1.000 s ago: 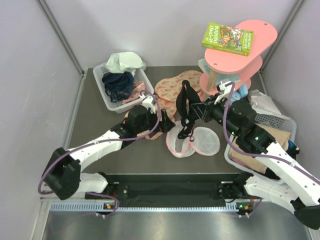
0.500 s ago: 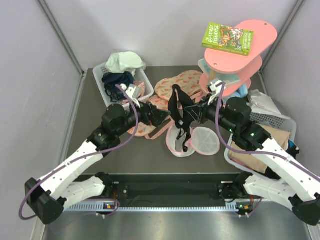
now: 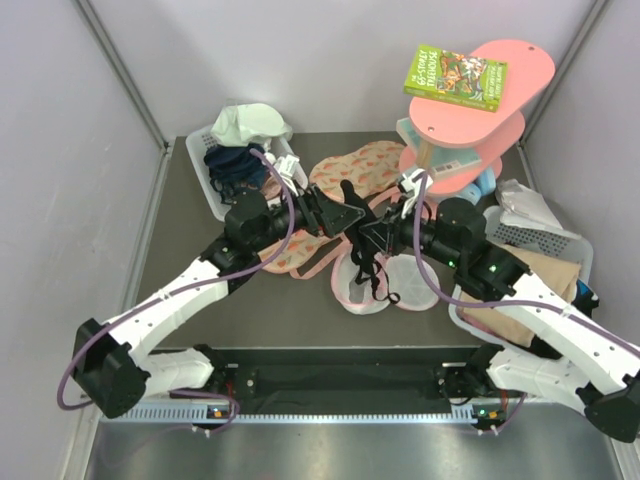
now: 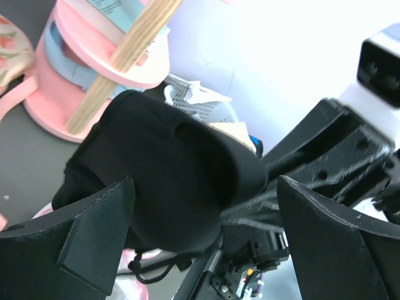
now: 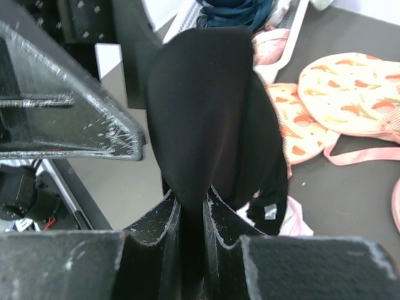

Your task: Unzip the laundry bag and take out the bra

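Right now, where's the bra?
Top view, mid-table: the bra hangs pinched by the right gripper, over the laundry bag, between the open fingers of the left gripper.

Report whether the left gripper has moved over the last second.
Yes. The left gripper has swung right and farther from the table's near edge, closer to the pink tiered stand. Its open fingers now flank the bra.
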Robot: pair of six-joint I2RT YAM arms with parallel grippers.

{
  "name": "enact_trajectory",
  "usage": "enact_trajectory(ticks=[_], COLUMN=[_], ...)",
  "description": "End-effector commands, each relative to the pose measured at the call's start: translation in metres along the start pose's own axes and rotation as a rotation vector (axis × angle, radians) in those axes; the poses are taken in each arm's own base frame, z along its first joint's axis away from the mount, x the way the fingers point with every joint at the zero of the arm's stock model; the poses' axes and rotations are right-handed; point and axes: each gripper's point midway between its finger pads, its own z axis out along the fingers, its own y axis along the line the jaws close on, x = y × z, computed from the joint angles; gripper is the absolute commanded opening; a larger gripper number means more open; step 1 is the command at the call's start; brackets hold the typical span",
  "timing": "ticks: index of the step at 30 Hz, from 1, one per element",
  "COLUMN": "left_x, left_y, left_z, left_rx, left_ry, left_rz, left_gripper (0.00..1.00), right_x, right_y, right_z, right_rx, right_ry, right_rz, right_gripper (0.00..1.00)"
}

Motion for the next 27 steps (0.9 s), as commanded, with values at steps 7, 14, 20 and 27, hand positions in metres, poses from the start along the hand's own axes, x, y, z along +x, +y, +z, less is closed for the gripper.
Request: enact_trajectory(ticks=[7, 14, 20, 27], left_x=[-0.018, -0.011, -0.008, -0.013], left_y=[-0.025, -0.012, -0.005, 0.002], left_z=[0.010, 0.015, 0.016, 0.014], left_rx=[0.126, 0.086, 0.062, 0.018], left_ry=[-0.058, -0.044, -0.038, -0.068], left_rz=[-0.018, -0.032, -0.038, -0.027], left_gripper=[0.99, 0.45, 0.04, 0.00], right_x=[0.011, 0.016, 0.022, 0.024], right_y=[0.019, 0.019, 0.016, 0.012], right_z=[0.014, 0.017, 0.020, 0.020], right_rx=[-0.059, -0.053, -0.043, -0.025], right_ry=[0.023, 0.034, 0.046, 0.047], right_rz=[-0.055, -0.060, -0.058, -0.057], right_gripper=[0.00, 0.00, 0.01, 0.11])
